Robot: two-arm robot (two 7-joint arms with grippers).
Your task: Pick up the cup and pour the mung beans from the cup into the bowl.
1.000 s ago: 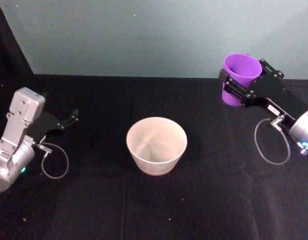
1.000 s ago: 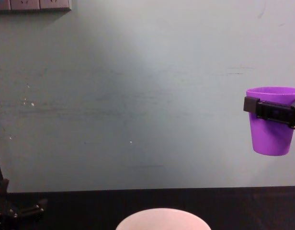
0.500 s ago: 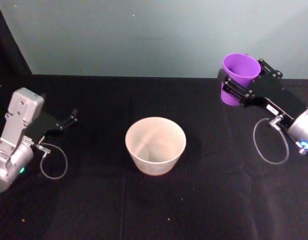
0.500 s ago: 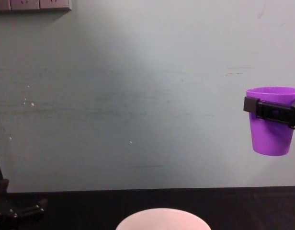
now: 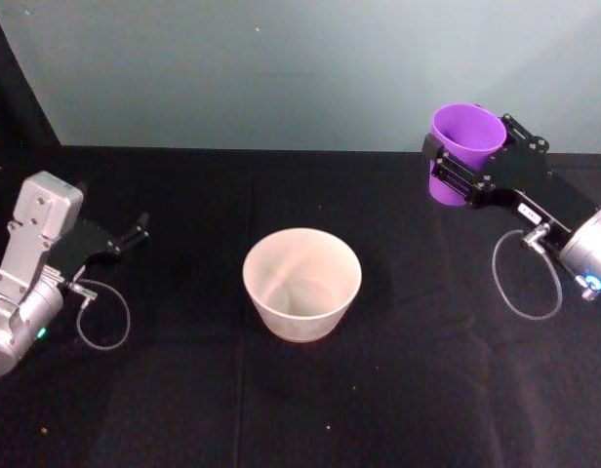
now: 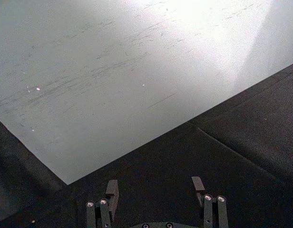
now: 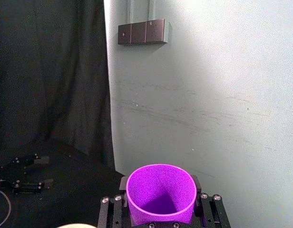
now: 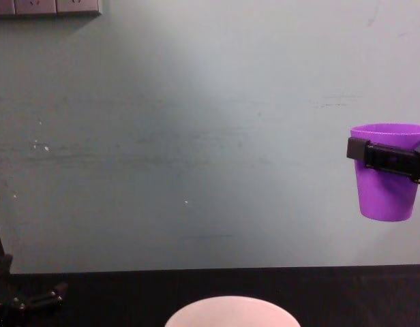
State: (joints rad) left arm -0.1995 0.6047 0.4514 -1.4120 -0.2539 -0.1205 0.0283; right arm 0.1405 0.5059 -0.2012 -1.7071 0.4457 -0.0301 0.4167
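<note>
Barely a shift: right gripper (image 5: pixel 457 168) jaws stay clamped on the upright cup (image 5: pixel 468 132) above the bench's far right. No pour into the bowl (image 5: pixel 300 312) yet. Left gripper (image 6: pixel 156 183) idles, jaws apart.

Robot-manipulation laboratory bench. A table (image 5: pixel 427 390) draped in black cloth stands against a bare, scuffed, pale grey-green wall (image 5: pixel 281 68) that carries a strip of 3 wall plates (image 7: pixel 141 32), and a black curtain (image 7: pixel 51 71) closes off one side. 2 silver-and-black machine arms, the left arm (image 5: pixel 27 283) and the right arm (image 5: pixel 583 253), each trailing an exposed cable loop (image 5: pixel 103 327), flank a staged pair of props: a whitish bowl (image 5: pixel 300 317) and a purple cup (image 5: pixel 464 136).
</note>
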